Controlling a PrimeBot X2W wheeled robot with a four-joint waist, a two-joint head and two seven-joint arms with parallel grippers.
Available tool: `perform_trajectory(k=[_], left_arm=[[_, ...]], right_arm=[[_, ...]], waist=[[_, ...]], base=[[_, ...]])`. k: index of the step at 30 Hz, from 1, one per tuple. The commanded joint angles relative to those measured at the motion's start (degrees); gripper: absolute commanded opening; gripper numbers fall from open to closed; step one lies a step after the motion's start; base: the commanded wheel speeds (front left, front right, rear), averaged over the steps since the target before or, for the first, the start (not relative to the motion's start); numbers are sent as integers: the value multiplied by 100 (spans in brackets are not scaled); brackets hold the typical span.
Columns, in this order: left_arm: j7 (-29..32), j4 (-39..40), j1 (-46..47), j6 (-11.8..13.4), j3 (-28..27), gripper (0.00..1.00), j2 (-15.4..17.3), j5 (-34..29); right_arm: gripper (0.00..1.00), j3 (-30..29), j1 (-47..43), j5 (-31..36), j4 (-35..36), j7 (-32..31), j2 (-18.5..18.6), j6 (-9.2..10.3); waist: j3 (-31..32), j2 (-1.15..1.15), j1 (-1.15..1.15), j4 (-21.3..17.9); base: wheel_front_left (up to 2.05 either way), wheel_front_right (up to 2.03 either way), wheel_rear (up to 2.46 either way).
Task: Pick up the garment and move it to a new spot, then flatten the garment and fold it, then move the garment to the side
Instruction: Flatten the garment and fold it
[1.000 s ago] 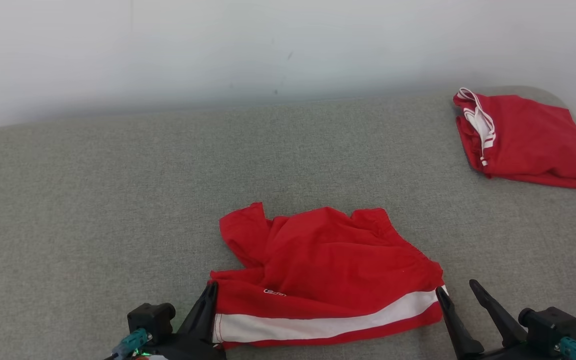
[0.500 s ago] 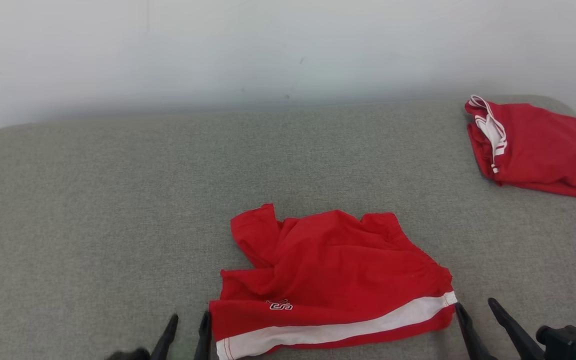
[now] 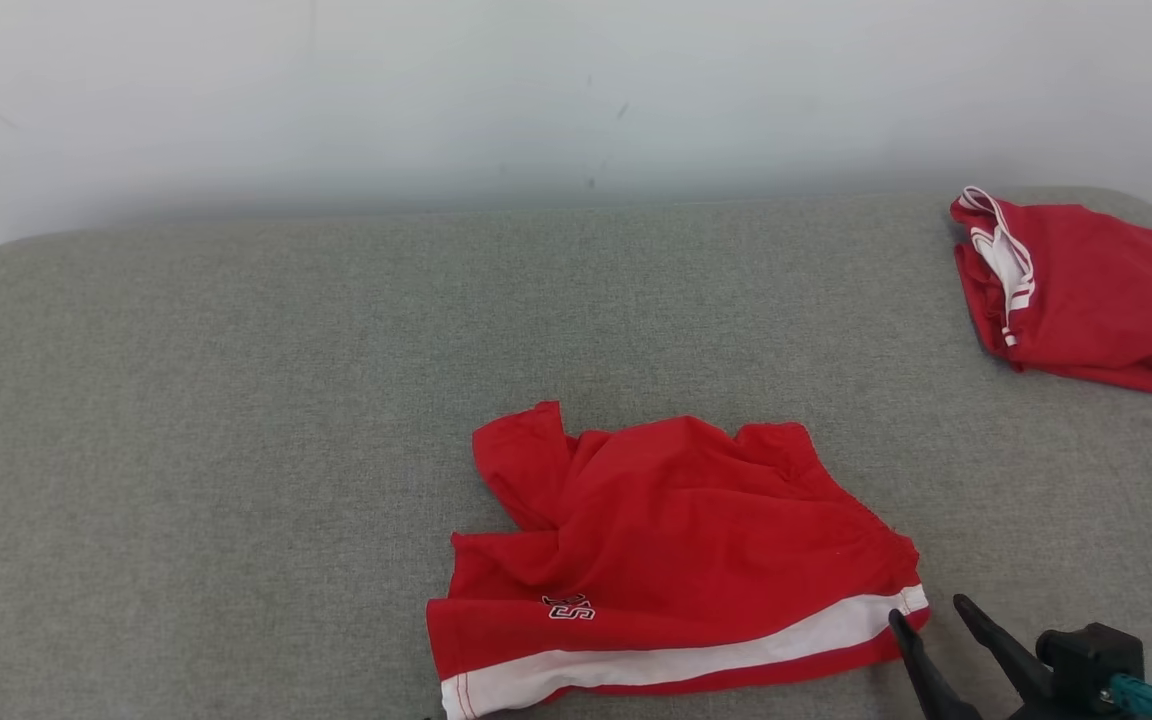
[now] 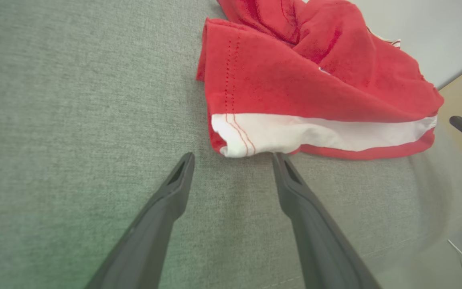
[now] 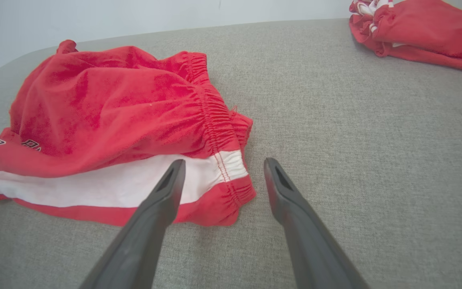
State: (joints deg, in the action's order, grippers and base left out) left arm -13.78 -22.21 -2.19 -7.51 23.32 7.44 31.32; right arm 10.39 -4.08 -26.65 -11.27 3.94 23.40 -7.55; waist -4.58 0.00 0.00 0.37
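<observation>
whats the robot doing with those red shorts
The robot is working on the rumpled red shorts on the grey surface. Both grippers are open and hold nothing: the left gripper sits just short of the hem corner, the right gripper at the waistband corner. Another red garment lies folded at the far right.

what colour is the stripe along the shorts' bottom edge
White, on the red shorts; the stripe shows best in the left wrist view.

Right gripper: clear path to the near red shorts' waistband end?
Likely yes: the right gripper is open, the shorts have their waistband end right at its fingertips, and nothing sits between them.
</observation>
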Motion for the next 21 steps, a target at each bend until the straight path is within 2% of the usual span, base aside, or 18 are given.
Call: perform_trajectory(k=[1, 9, 10, 11, 12, 13, 18, 21], left_arm=[[5, -72, 79, 10, 15, 100, 23, 36], [20, -585, 591, 10, 402, 100, 119, 398], [35, -626, 637, 10, 449, 100, 103, 545], [80, -671, 680, 10, 531, 64, 94, 685], [107, -705, 746, 10, 630, 15, 119, 752], [104, -739, 810, 10, 721, 0, 151, 851], [-53, -746, 954, 10, 985, 0, 254, 1170], [-129, -527, 770, 10, 812, 0, 353, 1257]], right_arm=[[100, 69, 74, -34, -51, -27, 33, 17], [100, 591, 558, -167, -617, -16, 315, 17], [49, 656, 604, -200, -693, -46, 337, 17], [36, 751, 659, -240, -747, -57, 360, 17], [8, 843, 718, -273, -805, -41, 400, 17], [0, 913, 769, -305, -862, -12, 449, 17], [0, 1213, 822, -441, -864, 410, 614, 17], [0, 1358, 570, -560, -557, 620, 764, 17]], waist=[[-1, 0, 0, 7], [-52, 0, 0, 94], [-56, 0, 0, 107], [-62, 0, 0, 119], [-68, 0, 0, 131], [-75, 0, 0, 152], [-30, 0, 0, 207], [6, 0, 0, 221]], base=[[0, 0, 0], [0, 0, 0], [0, 0, 0], [0, 0, 0], [0, 0, 0], [0, 0, 0], [0, 0, 0], [0, 0, 0]])
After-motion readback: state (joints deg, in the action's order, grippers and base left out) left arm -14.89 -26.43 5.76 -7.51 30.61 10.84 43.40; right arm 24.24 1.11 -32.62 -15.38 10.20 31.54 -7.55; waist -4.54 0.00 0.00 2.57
